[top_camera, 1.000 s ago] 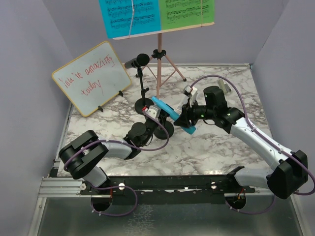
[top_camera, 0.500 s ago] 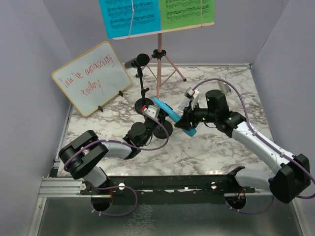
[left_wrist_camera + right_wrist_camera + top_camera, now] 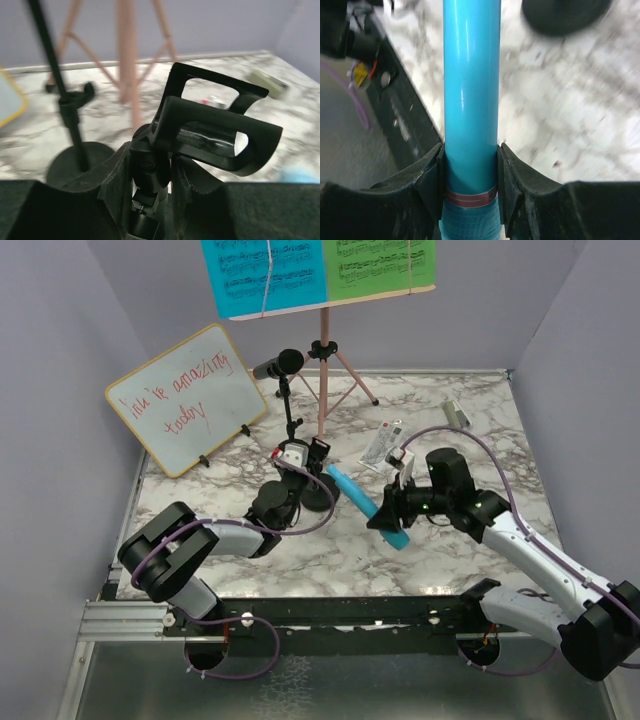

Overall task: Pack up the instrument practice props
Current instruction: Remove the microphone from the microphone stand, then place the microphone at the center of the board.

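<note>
Over table | left pincer clamps mic holder | right pincer grips blue microphone

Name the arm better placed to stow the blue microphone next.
Right. The right end effector clamps the blue microphone; the left end effector is shut on the empty mic holder, so it is occupied.

High rear overview of the marble table; two close wrist views, left forward, right downward, onto it.
</note>
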You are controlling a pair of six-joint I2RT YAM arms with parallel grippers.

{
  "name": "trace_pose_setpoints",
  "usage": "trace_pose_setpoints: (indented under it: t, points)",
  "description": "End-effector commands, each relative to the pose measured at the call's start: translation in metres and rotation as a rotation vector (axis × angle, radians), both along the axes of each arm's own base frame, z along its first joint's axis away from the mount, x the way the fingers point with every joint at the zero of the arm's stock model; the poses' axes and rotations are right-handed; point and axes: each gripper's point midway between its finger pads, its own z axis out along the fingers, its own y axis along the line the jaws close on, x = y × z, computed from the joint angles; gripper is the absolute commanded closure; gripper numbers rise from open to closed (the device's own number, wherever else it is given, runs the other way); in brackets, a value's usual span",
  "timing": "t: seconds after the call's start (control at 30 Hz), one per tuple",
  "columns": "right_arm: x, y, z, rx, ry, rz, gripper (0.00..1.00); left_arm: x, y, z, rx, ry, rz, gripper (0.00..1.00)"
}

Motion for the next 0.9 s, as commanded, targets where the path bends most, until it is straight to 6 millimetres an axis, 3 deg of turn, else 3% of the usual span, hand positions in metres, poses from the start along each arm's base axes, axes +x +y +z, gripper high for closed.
trace_pose_setpoints:
  t: [0.0, 0.17, 0.37, 0.73, 0.87]
  points:
    - [-0.063, -0.012, -0.024, -0.036, 0.237, 0.103, 1.0, 0.028, 0.072, -0.044, 0.135, 0.1, 0.293, 1.0]
    - [-0.059, -0.017, -0.019, -0.044, 0.207, 0.05, 1.0, 0.026, 0.058, -0.044, 0.131, 0.092, 0.216, 1.0]
    - [-0.026, -0.029, -0.011, -0.052, 0.137, -0.192, 1.0, 0.018, 0.032, -0.039, 0.121, 0.077, 0.073, 1.0]
    - [0.079, -0.075, -0.014, -0.069, 0.011, -0.688, 1.0, -0.003, 0.001, -0.028, 0.088, 0.079, -0.128, 1.0]
    - [0.123, -0.098, -0.024, -0.041, 0.038, -0.765, 1.0, -0.006, -0.003, -0.029, 0.081, 0.102, -0.154, 0.93]
